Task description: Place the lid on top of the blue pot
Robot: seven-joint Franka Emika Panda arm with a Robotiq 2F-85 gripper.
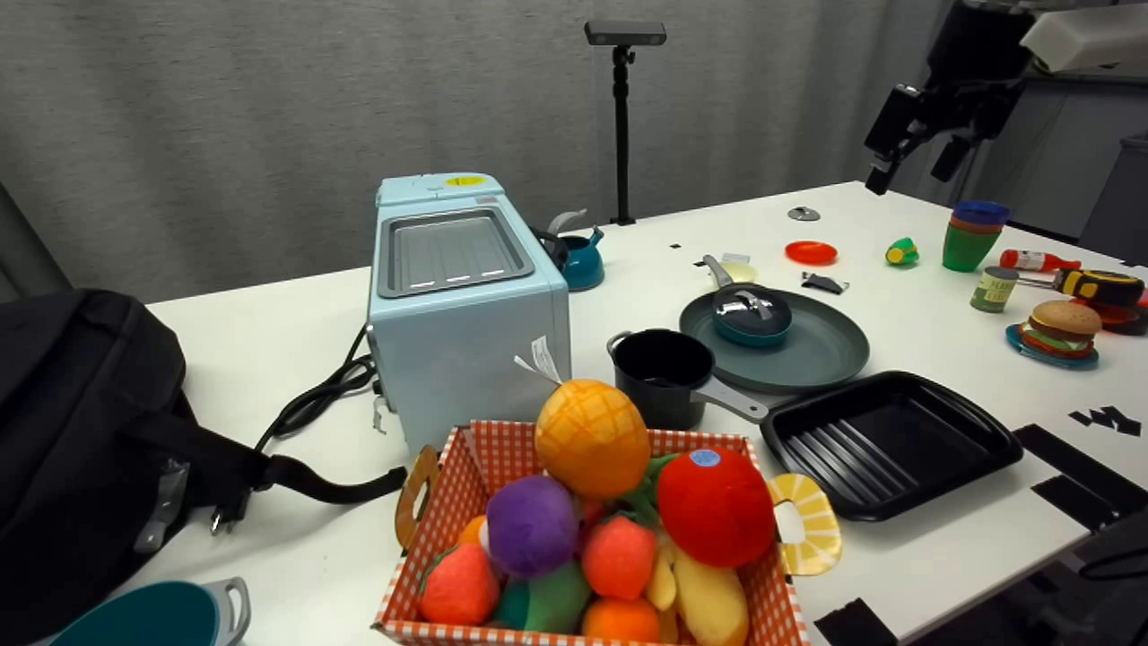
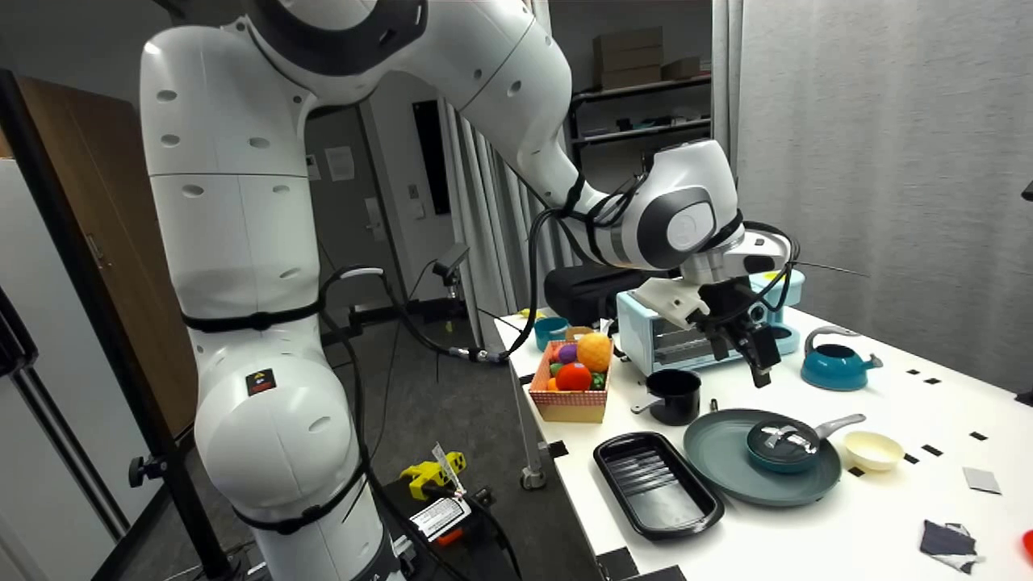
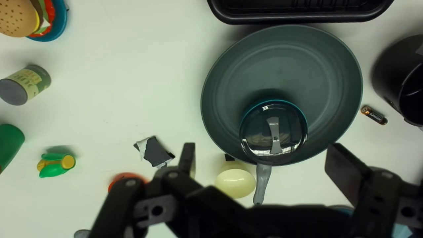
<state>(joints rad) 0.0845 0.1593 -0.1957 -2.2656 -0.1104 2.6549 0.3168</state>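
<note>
Gripper (image 3: pixel 263 157) is wide, nothing held, well above the table (image 3: pixel 132 82). Lid (image 3: pixel 273 133) looks to be on the blue pot (image 1: pixel 752 339) already, pot at approx 6 o'clock on the dark platter (image 3: pixel 281 66), pot handle (image 3: pixel 262 185) to 6 o'clock in the wrist view. So step is prob. seat check + clean exit. Sliver of pot at 10–1 o'clock may be just cam angle; lid looks abt level in both exterior views. Exit straight up, fingers (image 3: pixel 344 170) wide, no sideways sweep. If reseating's needed: lid strap (image 3: pixel 275 142) runs approx 12–6 o'clock, fingers stand approx 8 & 4, so centre, drop vert., pinch lightly, nudge, release; mind cream bowl (image 3: pixel 235 185) at 7 o'clock. Grey disc (image 1: pixel 804 213) beyond platter at 12 o'clock in an exterior view: can't tell if it's another lid.
</note>
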